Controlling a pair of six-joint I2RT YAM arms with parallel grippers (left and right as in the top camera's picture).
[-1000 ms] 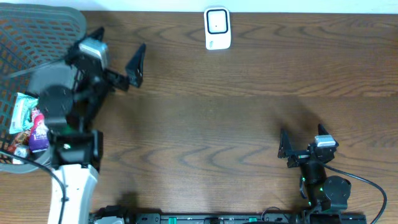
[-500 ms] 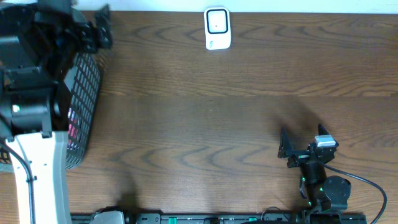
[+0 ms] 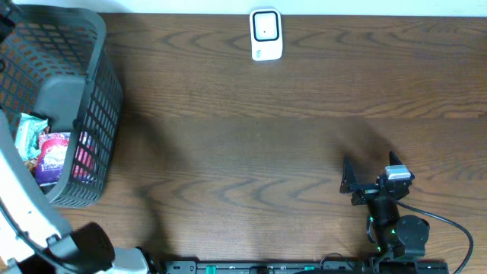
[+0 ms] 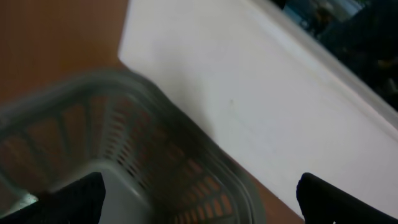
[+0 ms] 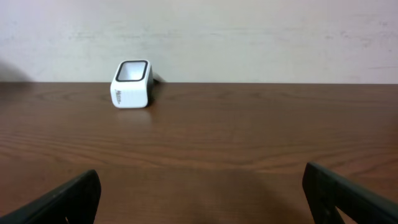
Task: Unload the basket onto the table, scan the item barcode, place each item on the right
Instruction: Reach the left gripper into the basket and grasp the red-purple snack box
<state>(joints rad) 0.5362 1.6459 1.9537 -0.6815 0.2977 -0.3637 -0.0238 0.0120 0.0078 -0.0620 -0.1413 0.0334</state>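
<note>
**Both pincers wide, nothing held**

At left we see the snack packets [image 3: 42, 148] lying in the grey basket [image 3: 103, 84]; the left gripper [image 4: 205, 199] faces its rim, jaws wide and empty. The scanner [image 3: 265, 34] stands at the far edge; the right gripper [image 3: 369, 164], lower right, gapes wide, empty

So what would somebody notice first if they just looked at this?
Probably the grey mesh basket on the left side of the table, with colourful snack packets inside it. After that, the small white barcode scanner, standing all alone at the far edge of the brown wooden table.
</note>
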